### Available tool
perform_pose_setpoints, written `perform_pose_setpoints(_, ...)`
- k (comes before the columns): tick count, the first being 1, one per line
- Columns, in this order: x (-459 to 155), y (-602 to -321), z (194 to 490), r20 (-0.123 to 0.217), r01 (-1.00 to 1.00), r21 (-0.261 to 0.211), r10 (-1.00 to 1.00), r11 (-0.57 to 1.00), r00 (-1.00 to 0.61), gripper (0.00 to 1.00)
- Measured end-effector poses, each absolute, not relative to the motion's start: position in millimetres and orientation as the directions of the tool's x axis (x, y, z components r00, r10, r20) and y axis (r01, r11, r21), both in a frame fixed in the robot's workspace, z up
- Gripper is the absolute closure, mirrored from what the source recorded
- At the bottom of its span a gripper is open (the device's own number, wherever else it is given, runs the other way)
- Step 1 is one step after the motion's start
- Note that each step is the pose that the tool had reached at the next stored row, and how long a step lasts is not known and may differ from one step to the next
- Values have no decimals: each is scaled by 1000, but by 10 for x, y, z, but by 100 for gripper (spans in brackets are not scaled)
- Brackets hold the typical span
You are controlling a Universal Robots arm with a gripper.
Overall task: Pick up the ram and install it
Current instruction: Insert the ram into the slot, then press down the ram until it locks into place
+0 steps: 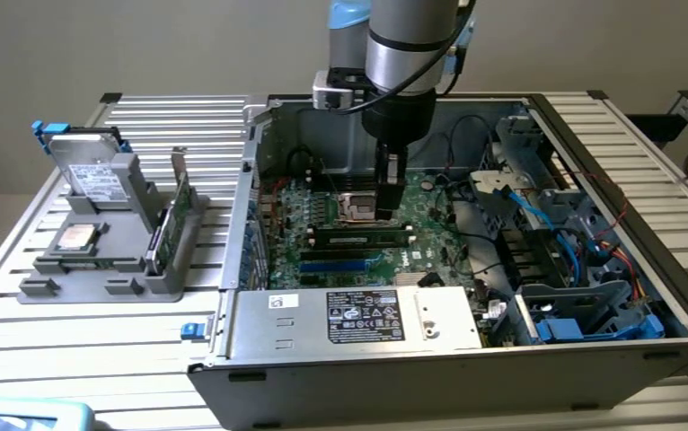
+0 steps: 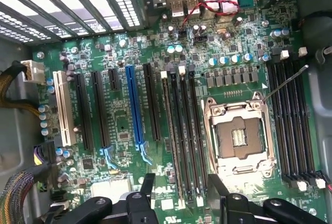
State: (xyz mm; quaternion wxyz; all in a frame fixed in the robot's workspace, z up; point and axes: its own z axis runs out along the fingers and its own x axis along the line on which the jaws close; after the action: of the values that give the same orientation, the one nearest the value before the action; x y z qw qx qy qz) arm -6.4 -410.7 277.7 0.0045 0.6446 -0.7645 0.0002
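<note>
The ram (image 1: 361, 239) is a long green stick with dark chips. It stands on edge in one of the black slots (image 2: 188, 130) of the motherboard (image 1: 428, 215) inside the open computer case. In the wrist view the ram (image 2: 169, 130) shows as a thin edge in the slot row beside the empty processor socket (image 2: 238, 138). My gripper (image 1: 389, 206) hangs just above the board, over the end of the ram's slot row and beside the socket. Its black fingers (image 2: 142, 200) are spread apart, so the gripper (image 2: 181, 203) is open and holds nothing.
A grey holder (image 1: 117, 269) on the exterior view's left carries a hard drive (image 1: 92, 180), a square silver chip (image 1: 77, 236) and an upright green board (image 1: 167, 229). The case walls (image 1: 248, 180), the power supply (image 1: 368, 316) and blue cables (image 1: 548, 224) crowd around the motherboard.
</note>
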Motion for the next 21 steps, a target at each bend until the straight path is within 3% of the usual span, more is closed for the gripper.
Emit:
perform_pose_setpoints(15, -68, -4107, 2777, 7, -985, 5, -985, 172, -172, 47)
perform_pose_setpoints(18, -68, -4107, 2777, 7, -985, 5, -985, 172, -172, 62)
perform_pose_setpoints(19, -68, -4107, 2777, 7, -985, 5, -985, 172, -172, 62)
perform_pose_setpoints(21, -68, -4107, 2777, 7, -985, 5, -985, 172, -172, 74)
